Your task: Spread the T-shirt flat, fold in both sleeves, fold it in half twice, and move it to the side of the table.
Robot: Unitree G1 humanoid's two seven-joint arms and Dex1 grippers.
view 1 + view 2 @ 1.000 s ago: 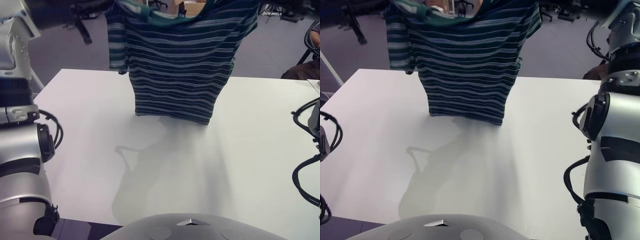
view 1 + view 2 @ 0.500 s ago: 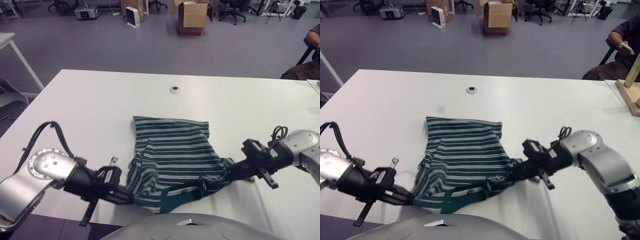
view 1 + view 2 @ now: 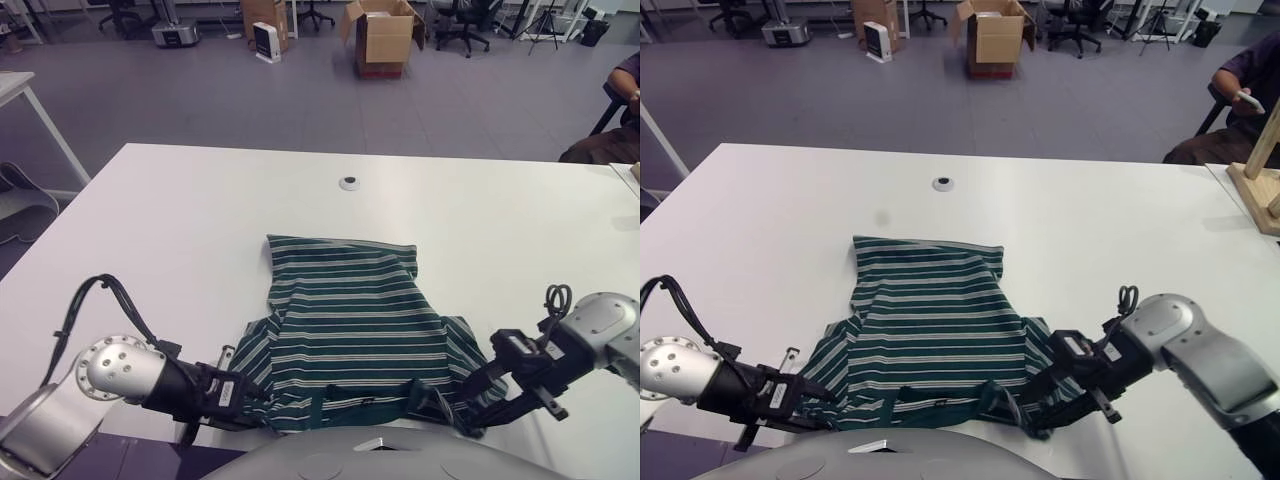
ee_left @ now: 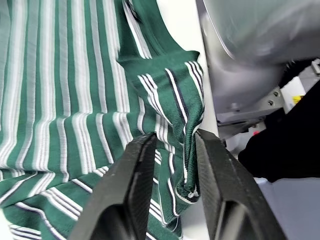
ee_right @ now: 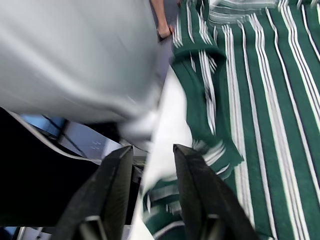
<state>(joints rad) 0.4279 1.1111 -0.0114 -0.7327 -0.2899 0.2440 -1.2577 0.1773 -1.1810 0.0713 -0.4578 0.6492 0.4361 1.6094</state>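
Observation:
The green striped T-shirt (image 3: 345, 325) lies on the white table (image 3: 180, 230), hem at the far side and collar toward the near edge. My left gripper (image 3: 240, 393) sits low at the shirt's near-left shoulder, shut on a fold of the fabric (image 4: 187, 150) that runs between its black fingers (image 4: 132, 190). At the near-right shoulder is my right gripper (image 3: 468, 415), with striped cloth (image 5: 160, 210) blurred between its fingers (image 5: 192, 190). The body of the shirt (image 5: 260, 100) stretches away from it. Both sleeves bunch beside the grippers.
A small round disc (image 3: 349, 182) lies on the table beyond the hem. A wooden stand (image 3: 1265, 190) is at the table's right edge. A cardboard box (image 3: 383, 35) and chairs stand on the floor behind. Bare table lies left and right of the shirt.
One second ago the shirt hung in the air; it then came down onto the table. Since half a second ago both grippers drew nearer and wider apart, pulling the shoulders flatter.

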